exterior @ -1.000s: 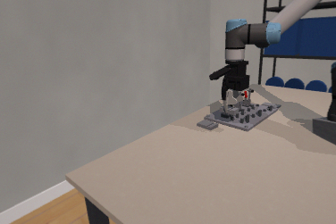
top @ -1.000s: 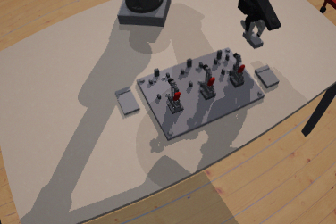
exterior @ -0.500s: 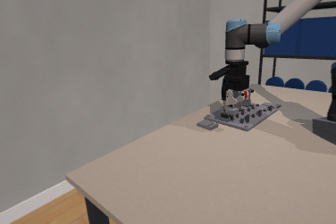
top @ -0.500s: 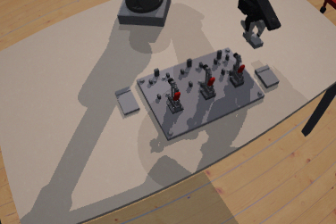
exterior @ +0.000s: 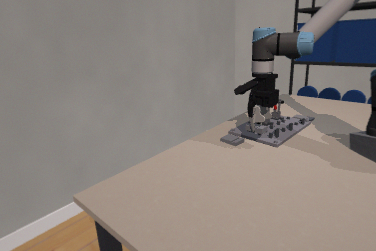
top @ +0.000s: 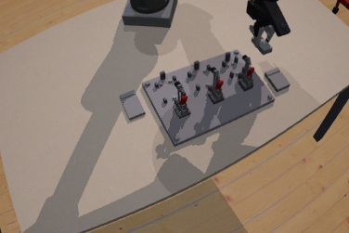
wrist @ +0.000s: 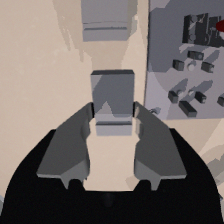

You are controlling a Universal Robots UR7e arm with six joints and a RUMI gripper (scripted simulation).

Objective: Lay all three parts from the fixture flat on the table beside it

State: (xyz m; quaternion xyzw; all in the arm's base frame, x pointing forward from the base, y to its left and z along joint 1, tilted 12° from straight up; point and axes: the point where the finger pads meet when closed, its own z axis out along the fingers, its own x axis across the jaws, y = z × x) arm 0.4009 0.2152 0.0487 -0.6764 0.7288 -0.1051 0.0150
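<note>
Holding jaws: closed on one part (top: 264,48) (wrist: 113,90) — I have the gripper (top: 261,40) (exterior: 258,117) (wrist: 113,103) pinching it by its two sides, up above the table (top: 70,64) (exterior: 200,184) (wrist: 40,65).
Held part: a grey slab with a step across it toward one end; in my wrist view it lies apart from the fixture's edge.
Fixture: a flat grey plate (top: 200,117) (exterior: 267,141) (wrist: 165,60) on the table, set with dark pins and three clamps. I see none of the three parts in it.
Clamps: left (top: 181,108), middle (top: 216,94) and right (top: 246,80) as my top view has them, in a row along the plate, each with a red tip. Their arms stand up from the plate.
Pins: short dark posts, grouped mostly on the robot's side of the clamps, with no slab among them that I can make out.
Left part: a grey slab (top: 133,106) flat on the table, just beside the fixture's left edge in my top view.
Right part: a matching slab (top: 277,80) (exterior: 232,139) (wrist: 105,20) flat on the table, just beside the opposite edge — near the held one in my wrist view.
Base: a grey block (top: 127,19) under the arm, on the table, apart from the fixture.
</note>
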